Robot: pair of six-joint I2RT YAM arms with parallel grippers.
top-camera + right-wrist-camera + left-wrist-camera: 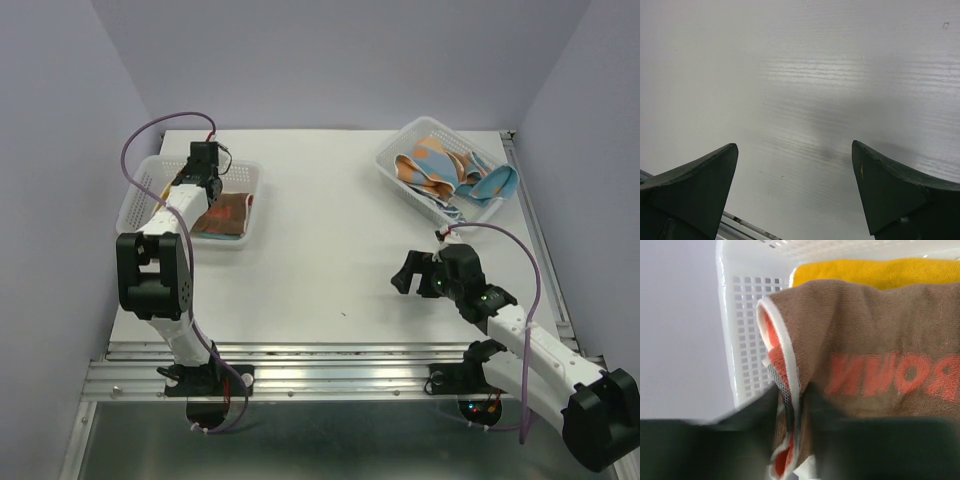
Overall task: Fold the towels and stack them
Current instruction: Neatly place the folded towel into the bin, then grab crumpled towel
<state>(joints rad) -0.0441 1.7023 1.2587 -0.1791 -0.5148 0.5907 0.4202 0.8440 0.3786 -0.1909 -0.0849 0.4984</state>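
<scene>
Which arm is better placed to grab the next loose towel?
Right, probably. The right tool hangs open and empty over bare table, near the basket of loose towels. The left tool is down in the other basket, the brown towel's edge between its fingers.

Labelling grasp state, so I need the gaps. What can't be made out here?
- Left wrist view: left tool is a dark blur; brown towel's hem lies between its fingers, grip unclear.
- Same view: towel's lettering cut off by the right edge.
- Yellow towel: mostly hidden behind the brown one.
- Top view: arm hides the left tool; towels in the right basket too tangled to count.
</scene>
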